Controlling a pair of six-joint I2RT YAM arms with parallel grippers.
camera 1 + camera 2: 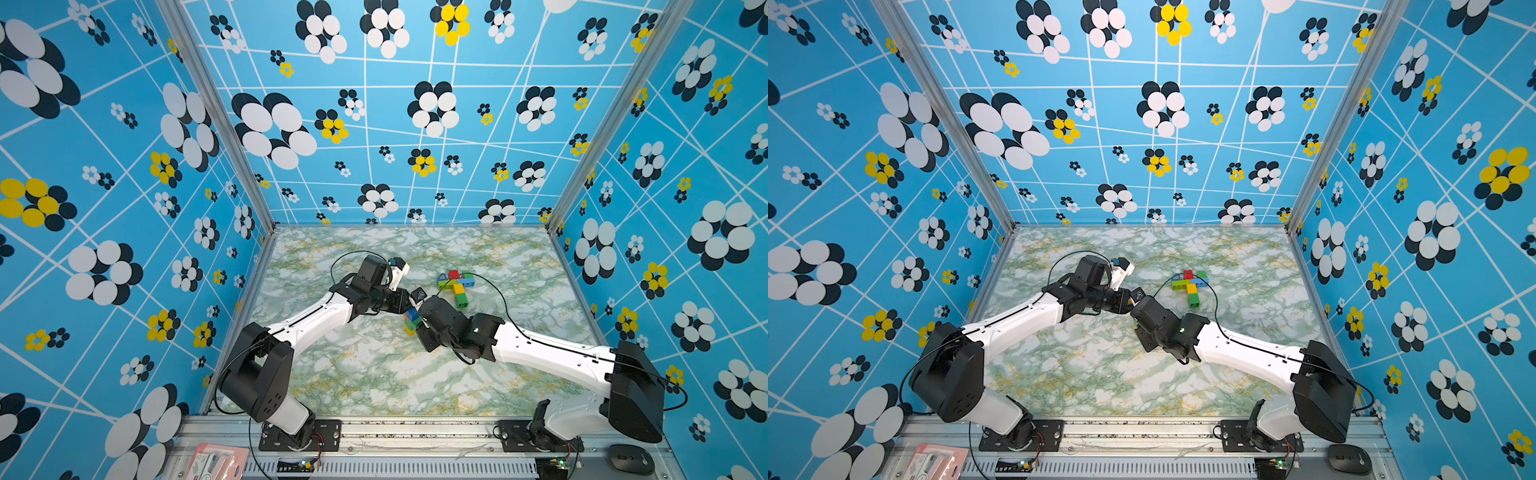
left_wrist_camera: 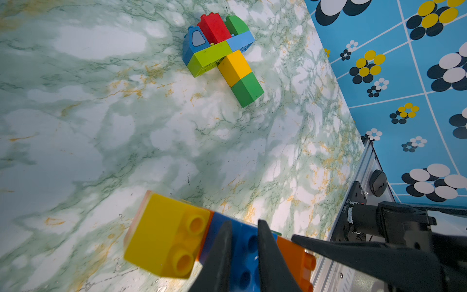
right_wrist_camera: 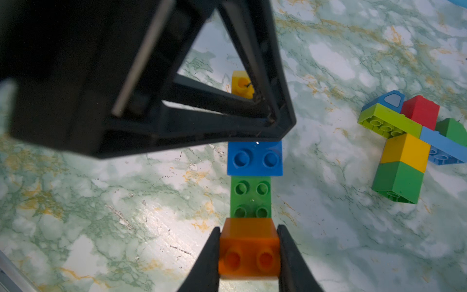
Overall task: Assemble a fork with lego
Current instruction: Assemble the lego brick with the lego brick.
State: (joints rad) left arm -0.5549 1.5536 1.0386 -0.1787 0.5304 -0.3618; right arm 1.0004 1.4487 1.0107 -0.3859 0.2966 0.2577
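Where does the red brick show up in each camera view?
In a top view: red brick, at the far end of the loose cluster.
In a top view: same far end.
Left wrist: here, between window brick and green brick.
Right wrist: here, between those two.
Shared landmark: lime brick against it.

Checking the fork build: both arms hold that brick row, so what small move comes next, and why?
Probably push the ends together to seat the joints: the left jaws clamp the blue studded plastic brick, the right jaws the orange studded plastic brick.
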